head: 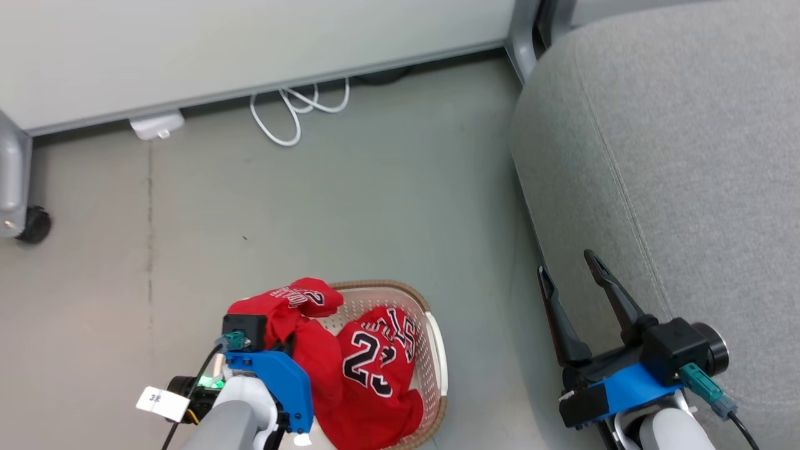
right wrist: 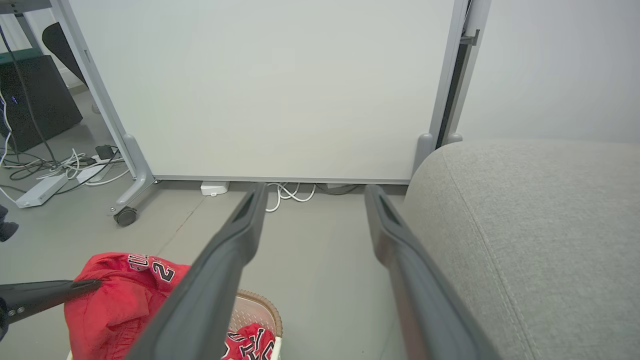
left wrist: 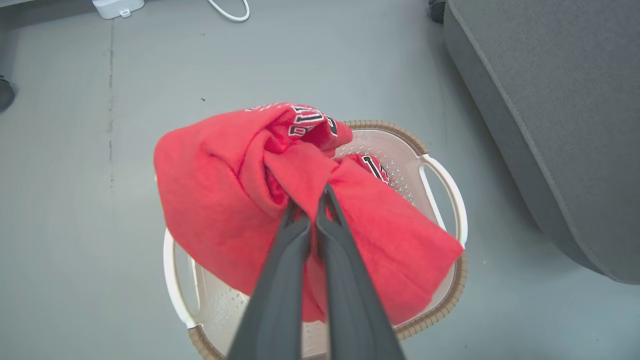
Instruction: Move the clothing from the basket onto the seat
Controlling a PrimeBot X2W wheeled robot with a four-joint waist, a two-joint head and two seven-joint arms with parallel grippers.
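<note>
Grey floor (head: 350,206), smooth, with a thin seam line (head: 150,219) running near to far on its left side. Standing on it: near centre, a cream perforated laundry basket (head: 432,356); right, the grey sofa seat (head: 656,156), close beside the basket but apart; far, below a pale partition (head: 250,44), a looped white cable (head: 294,119) and a white adapter block (head: 156,125); far left, a black castor (head: 35,225).

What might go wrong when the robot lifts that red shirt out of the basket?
The left gripper pinches only a small fold of the red jersey, so the cloth might slip and drop on the floor.
Its hanging cloth drapes over the basket rim and the second jersey, so it may snag or drag them along.
The open right gripper sits beside the seat and could get in the way.
</note>
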